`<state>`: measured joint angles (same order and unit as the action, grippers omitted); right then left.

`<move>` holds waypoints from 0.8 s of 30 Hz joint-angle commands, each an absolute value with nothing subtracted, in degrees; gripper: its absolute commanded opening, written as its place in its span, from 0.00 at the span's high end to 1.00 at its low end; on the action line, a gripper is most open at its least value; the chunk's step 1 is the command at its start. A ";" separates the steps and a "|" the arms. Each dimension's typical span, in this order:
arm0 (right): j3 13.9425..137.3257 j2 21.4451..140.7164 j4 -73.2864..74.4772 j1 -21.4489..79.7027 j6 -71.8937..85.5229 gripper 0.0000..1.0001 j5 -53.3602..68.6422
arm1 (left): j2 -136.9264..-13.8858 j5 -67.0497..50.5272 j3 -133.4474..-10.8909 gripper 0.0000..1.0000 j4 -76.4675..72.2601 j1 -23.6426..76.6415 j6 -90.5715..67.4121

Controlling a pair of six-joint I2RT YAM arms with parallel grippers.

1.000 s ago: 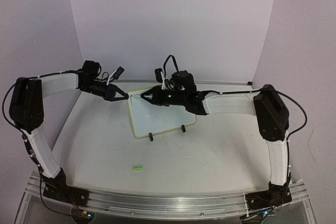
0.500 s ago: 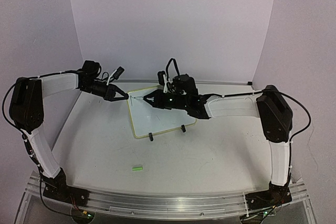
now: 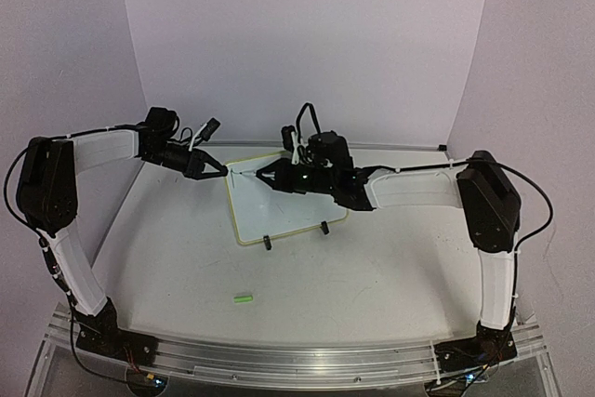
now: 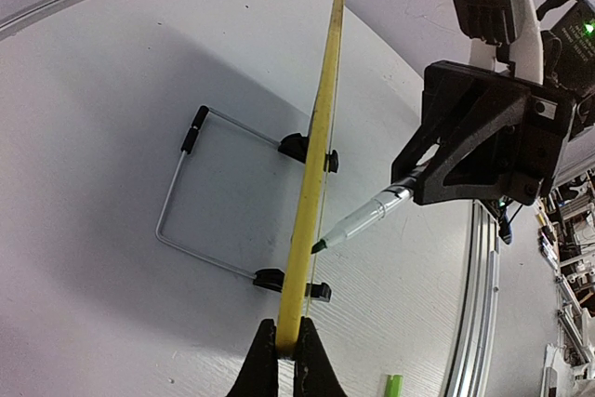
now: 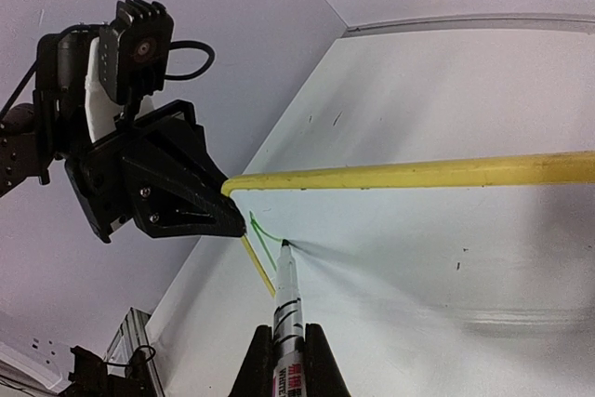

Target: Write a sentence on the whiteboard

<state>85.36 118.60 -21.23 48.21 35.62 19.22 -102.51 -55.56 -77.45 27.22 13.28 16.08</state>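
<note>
The white table [image 3: 372, 276] is the biggest thing here. Two arms stand at its near edge. They both reach in to the middle at the far side.

The whiteboard [image 3: 288, 206] stands there, leaning back a bit. It has a yellow frame and two small black feet [image 3: 268, 244] at its near edge. From the left wrist, the whiteboard [image 4: 321, 137] is seen from its side, like a thin yellow stick. Behind it, a bent wire stand [image 4: 177, 202] lies flat on the table.

The left gripper [image 3: 221, 172] is at the board's top left corner. Its own camera shows the two fingers [image 4: 265, 360] pinching the yellow frame between them. The right wrist view shows this left gripper [image 5: 232, 216] with its tip right at that corner.

The right gripper [image 3: 265, 174] is just beside the left one, over the top part of the board. Its fingers [image 5: 311, 360] are squeezed on a marker [image 5: 286, 295], one on each side. The marker is white with black rings and a dark green tip. The tip sits on the white face of the board, near the top left corner.

Of the sentence [image 5: 260, 230], only a short, thin green bent line shows, next to the tip. I cannot read any letters.

A small green cap [image 3: 244, 298] lies alone on the table. It is well apart from the board, nearer the arm bases.
</note>
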 commanded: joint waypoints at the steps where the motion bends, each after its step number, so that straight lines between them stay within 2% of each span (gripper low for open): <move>1: 85.85 119.90 -20.59 48.06 35.44 1.00 20.70 | -101.60 -54.03 -78.13 1.00 29.93 13.34 17.14; 17: 88.63 122.74 -18.98 49.15 34.88 1.00 21.73 | -101.35 -53.70 -78.13 1.00 29.97 13.80 17.14; 24: 86.01 118.20 -22.45 49.30 34.75 1.00 24.07 | -101.39 -53.17 -78.28 1.00 30.18 13.79 17.27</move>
<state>86.46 121.19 -19.09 49.21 35.38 23.37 -102.50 -55.48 -77.45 27.35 13.34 16.10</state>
